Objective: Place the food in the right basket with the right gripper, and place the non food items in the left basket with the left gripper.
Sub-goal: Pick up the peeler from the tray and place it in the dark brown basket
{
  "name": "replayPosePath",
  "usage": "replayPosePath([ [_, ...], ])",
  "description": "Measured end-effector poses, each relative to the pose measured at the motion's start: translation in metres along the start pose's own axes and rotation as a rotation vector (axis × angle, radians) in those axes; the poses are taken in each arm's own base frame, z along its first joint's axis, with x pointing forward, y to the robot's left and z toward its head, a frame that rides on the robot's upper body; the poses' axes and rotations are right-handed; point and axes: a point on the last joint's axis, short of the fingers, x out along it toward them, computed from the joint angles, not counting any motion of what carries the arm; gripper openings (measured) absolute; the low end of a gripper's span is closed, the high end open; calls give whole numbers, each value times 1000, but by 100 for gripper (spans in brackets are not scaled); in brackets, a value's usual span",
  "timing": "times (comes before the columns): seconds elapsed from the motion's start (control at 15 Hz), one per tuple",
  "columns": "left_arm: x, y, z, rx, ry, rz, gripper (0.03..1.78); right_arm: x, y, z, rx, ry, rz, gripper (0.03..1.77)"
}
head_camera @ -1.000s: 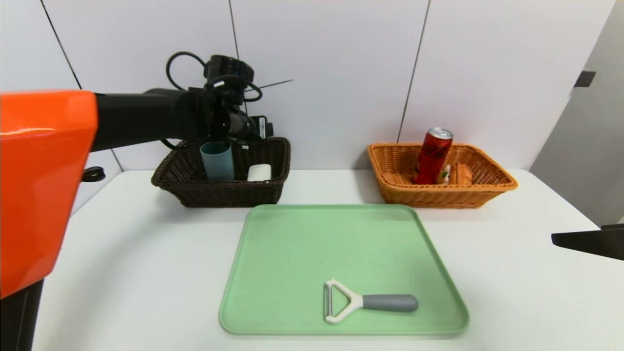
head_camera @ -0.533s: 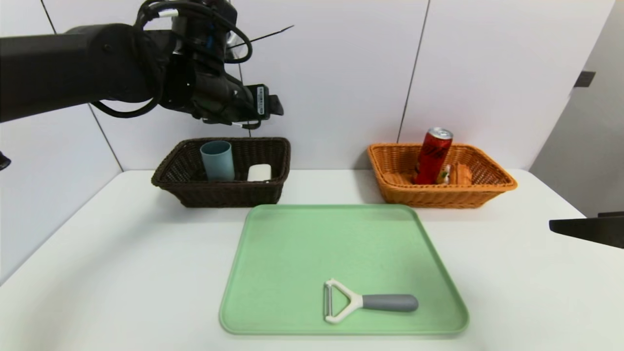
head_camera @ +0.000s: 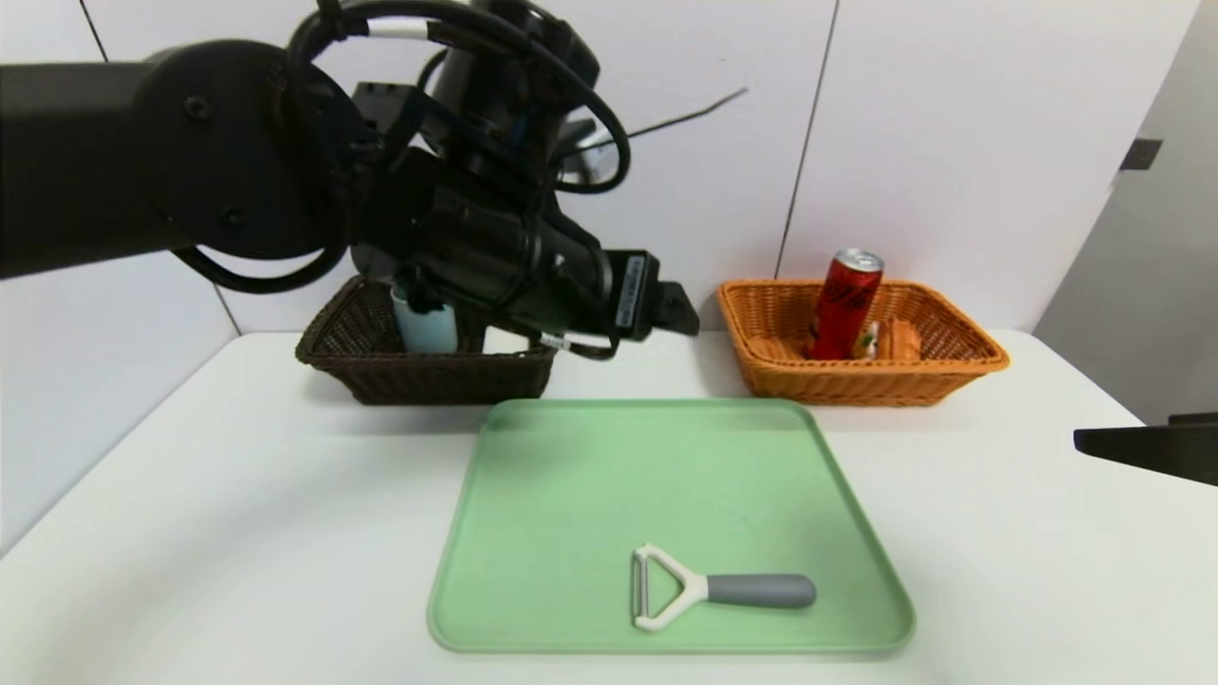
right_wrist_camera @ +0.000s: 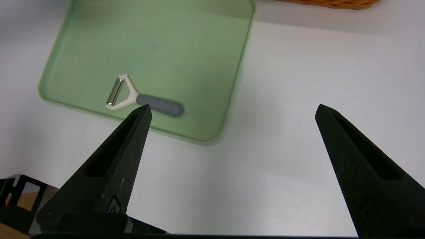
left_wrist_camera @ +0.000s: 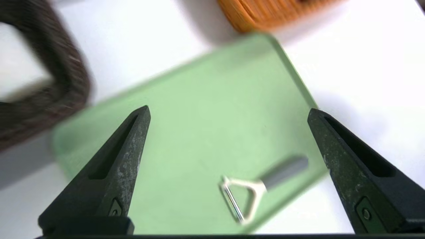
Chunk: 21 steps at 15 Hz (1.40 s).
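Over the tray's [head_camera: 533,457] far left, left gripper [left_wrist_camera: 229,113] hangs spread and empty, aimed at the peeler [head_camera: 709,590], the last non-food; right gripper [right_wrist_camera: 232,109] parked, spread.

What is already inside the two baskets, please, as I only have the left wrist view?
Observer: The orange basket holds the red can, with the cake wedge beside it.
Operator: And the dark one?
Observer: The blue-grey cup stands in the dark basket; a white item shows beside it.
Operator: Where is the right end effector?
Observer: The right end effector hangs open above the table, to the right of the green tray.
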Motion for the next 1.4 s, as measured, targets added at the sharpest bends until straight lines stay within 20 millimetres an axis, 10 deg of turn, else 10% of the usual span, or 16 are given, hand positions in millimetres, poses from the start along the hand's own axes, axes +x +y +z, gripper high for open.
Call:
replayPosePath([
  [0.47,0,-36,-63,354,219,-304,169,0,0,0,1,0,2,170],
  [1.4,66,-46,-105,721,194,-538,169,2,-4,-1,17,10,-22,170],
])
